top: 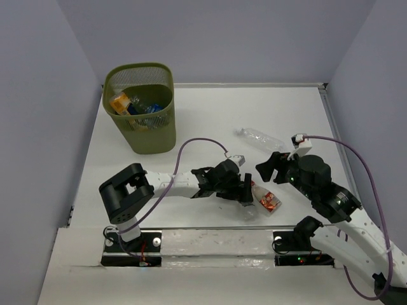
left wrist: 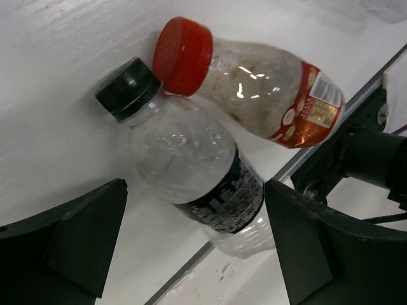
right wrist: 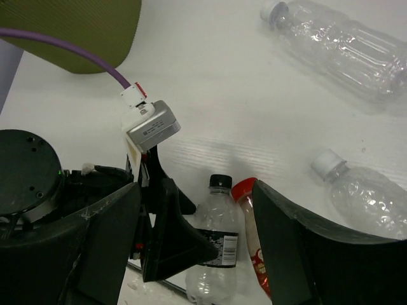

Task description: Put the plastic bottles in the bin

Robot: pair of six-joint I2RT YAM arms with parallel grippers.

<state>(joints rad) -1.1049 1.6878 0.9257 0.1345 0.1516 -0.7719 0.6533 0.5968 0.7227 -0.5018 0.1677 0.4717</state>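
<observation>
The olive-green bin [top: 141,130] stands at the far left with several bottles inside, one of them orange [top: 119,101]. A black-capped, dark-labelled bottle [left wrist: 191,165] and a red-capped, red-labelled bottle [left wrist: 267,89] lie side by side near the table's front edge [top: 267,201]. My left gripper [left wrist: 196,184] is open and straddles the dark-labelled bottle without pinching it; it also shows in the top view [top: 245,190]. My right gripper [right wrist: 197,185] is open and empty, hovering high above and behind this pair [top: 270,166]. Two clear unlabelled bottles lie further back [right wrist: 343,44] [right wrist: 369,197].
The long clear bottle [top: 261,138] lies right of centre in the top view. The left wrist's camera block [right wrist: 149,127] and purple cable [top: 191,143] sit close to my right gripper. A metal strip [top: 210,244] runs along the table's front edge. Grey walls enclose the table.
</observation>
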